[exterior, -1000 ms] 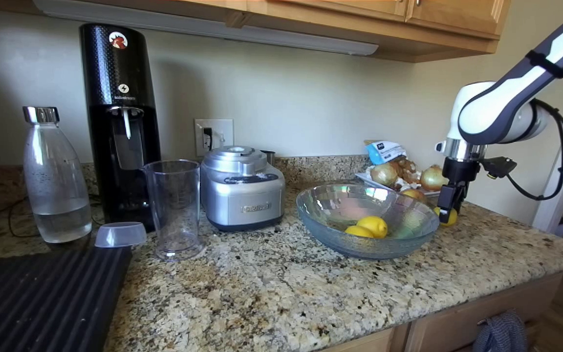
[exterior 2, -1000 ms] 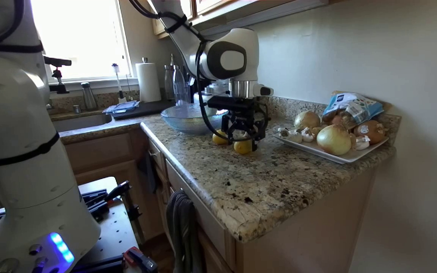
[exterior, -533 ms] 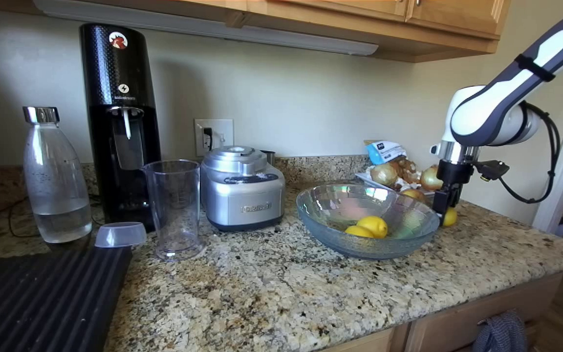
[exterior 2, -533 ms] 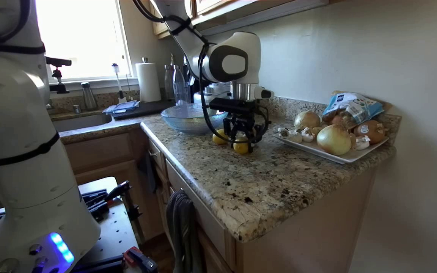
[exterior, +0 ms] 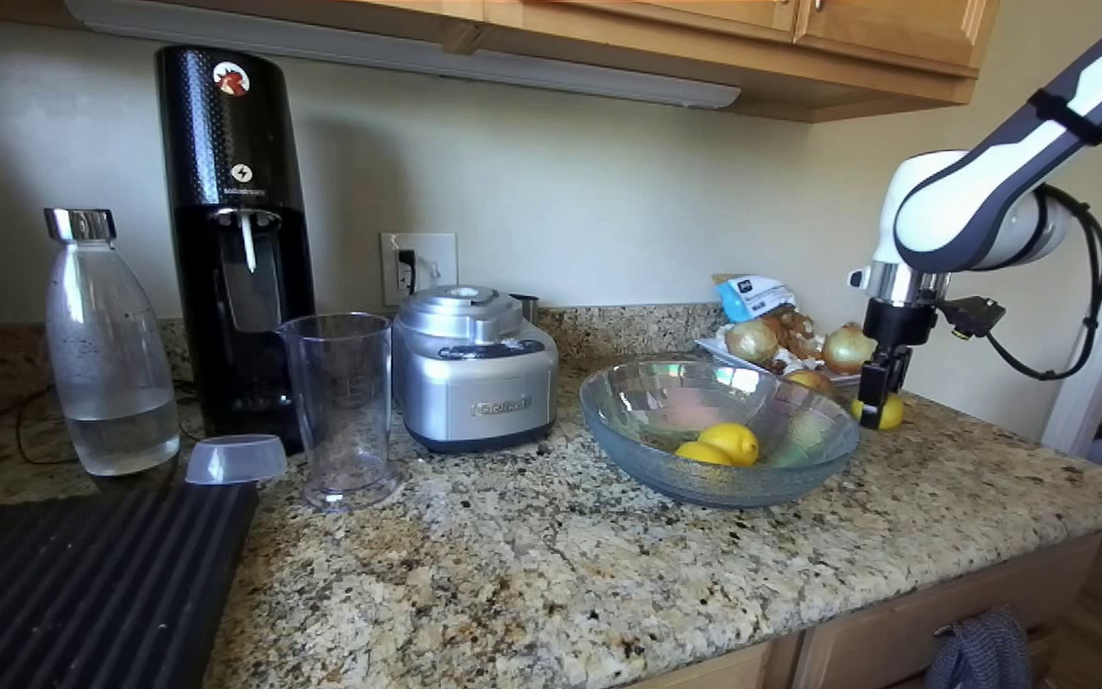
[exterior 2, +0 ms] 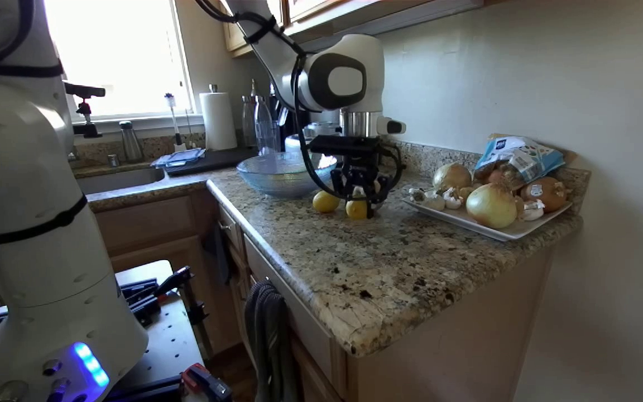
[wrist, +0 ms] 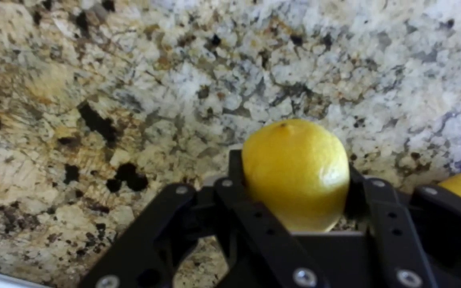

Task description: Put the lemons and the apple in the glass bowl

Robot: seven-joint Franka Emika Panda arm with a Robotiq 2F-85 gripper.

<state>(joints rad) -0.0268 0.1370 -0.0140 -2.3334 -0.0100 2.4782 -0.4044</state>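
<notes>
Firstly, one lemon (wrist: 295, 175), clasped on opposite sides by the gripper (wrist: 295, 171) (presumably against rolling); another lemon (exterior 2: 324, 204), loose on the counter (exterior 2: 388, 273); the apple (exterior: 811, 381), outside the glass bowl (exterior: 733, 487); two lemons (exterior: 732, 443) inside it, likely penned by its flare.

I am seeing the window (exterior 2: 118, 56) glowing plain white, while the low cupboards (exterior 2: 143, 226) are looking dim. A soft shadow (exterior: 350, 191) is lying on the wall (exterior: 608, 191) beside the black machine (exterior: 237, 144). In the wrist view, a lemon (wrist: 290, 176) is wearing a shiny white spot (wrist: 329, 175), and the bench (wrist: 174, 80) is looking a bit blurry.
</notes>
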